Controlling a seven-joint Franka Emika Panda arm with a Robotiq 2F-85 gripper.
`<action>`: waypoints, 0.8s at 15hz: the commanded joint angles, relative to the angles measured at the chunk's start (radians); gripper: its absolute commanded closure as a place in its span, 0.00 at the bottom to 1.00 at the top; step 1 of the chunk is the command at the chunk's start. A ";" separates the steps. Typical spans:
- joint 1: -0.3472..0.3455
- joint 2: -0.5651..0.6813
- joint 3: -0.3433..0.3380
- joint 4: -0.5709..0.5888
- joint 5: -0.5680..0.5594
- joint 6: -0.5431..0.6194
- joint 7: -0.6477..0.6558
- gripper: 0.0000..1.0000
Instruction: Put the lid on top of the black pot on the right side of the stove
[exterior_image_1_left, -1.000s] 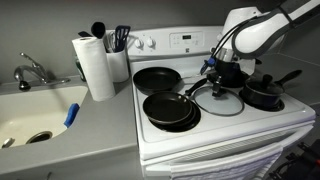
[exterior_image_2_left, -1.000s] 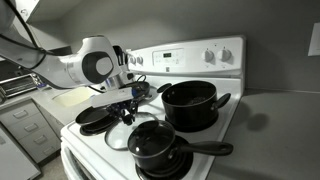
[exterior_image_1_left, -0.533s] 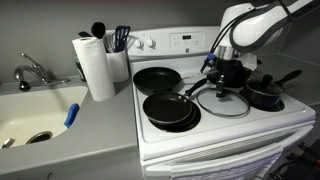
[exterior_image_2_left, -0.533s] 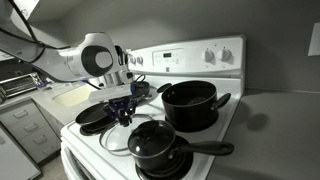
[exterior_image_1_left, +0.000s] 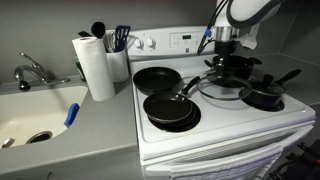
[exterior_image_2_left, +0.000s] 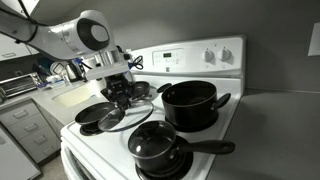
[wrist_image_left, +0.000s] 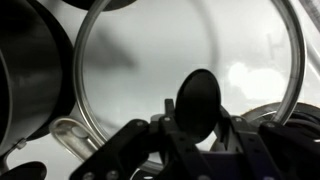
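Note:
The lid (exterior_image_1_left: 222, 90) is clear glass with a metal rim and a black knob. It hangs tilted just above the white stove (exterior_image_1_left: 250, 120), and it shows in the other exterior view (exterior_image_2_left: 118, 113). My gripper (exterior_image_1_left: 222, 68) is shut on the knob (wrist_image_left: 198, 100), one finger on each side. The lid's rim (wrist_image_left: 82, 100) fills the wrist view. The wide black pot (exterior_image_2_left: 190, 105) stands at the back of the stove beside the lid, partly hidden behind my gripper (exterior_image_2_left: 123, 90) in an exterior view (exterior_image_1_left: 243, 68). Its wall shows at the wrist view's left edge (wrist_image_left: 25, 70).
A long-handled black saucepan (exterior_image_1_left: 266, 96) (exterior_image_2_left: 155, 148) stands at the front next to the pot. Two black frying pans (exterior_image_1_left: 157, 78) (exterior_image_1_left: 170, 108) take up the stove's other half. A paper towel roll (exterior_image_1_left: 97, 68), a utensil holder (exterior_image_1_left: 119, 60) and a sink (exterior_image_1_left: 35, 115) are on the counter.
My gripper has risen with the lid's knob in it. The lid has come up off the cooktop and now hangs tilted, nearer the black pot.

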 joint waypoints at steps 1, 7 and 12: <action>-0.017 -0.034 0.020 0.084 -0.007 -0.135 -0.030 0.87; -0.019 -0.063 0.017 0.172 -0.015 -0.274 -0.022 0.87; -0.042 -0.094 -0.003 0.196 -0.071 -0.294 -0.029 0.87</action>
